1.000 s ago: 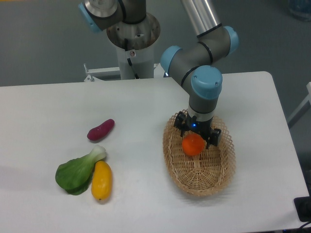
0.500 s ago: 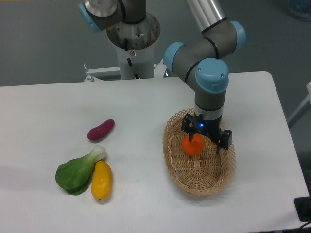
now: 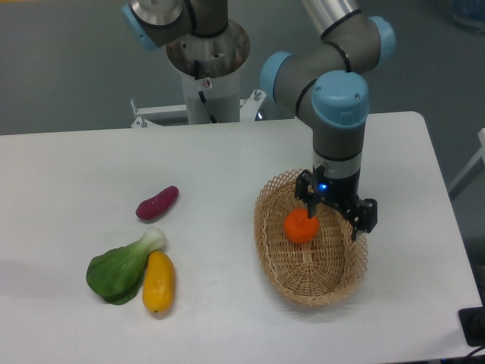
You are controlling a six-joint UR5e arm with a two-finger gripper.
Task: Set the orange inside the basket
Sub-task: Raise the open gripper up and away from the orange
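Note:
The orange (image 3: 301,227) lies inside the wicker basket (image 3: 316,296), in its left middle part, resting on the woven floor. My gripper (image 3: 336,214) hangs over the basket just right of the orange and is open and empty. Its left finger (image 3: 311,203) is well above the orange; they do not touch. Its right finger (image 3: 364,218) is over the basket's right rim. The arm comes straight down from above and hides part of the basket's far rim.
A purple sweet potato (image 3: 157,202), a green leafy vegetable (image 3: 120,269) and an elongated yellow fruit (image 3: 158,282) lie on the white table at the left. The robot base (image 3: 206,61) stands behind the table's far edge. The table's right edge is near the basket.
The gripper has let go of the orange and shifted right and well up. The orange stays in the basket at the same spot.

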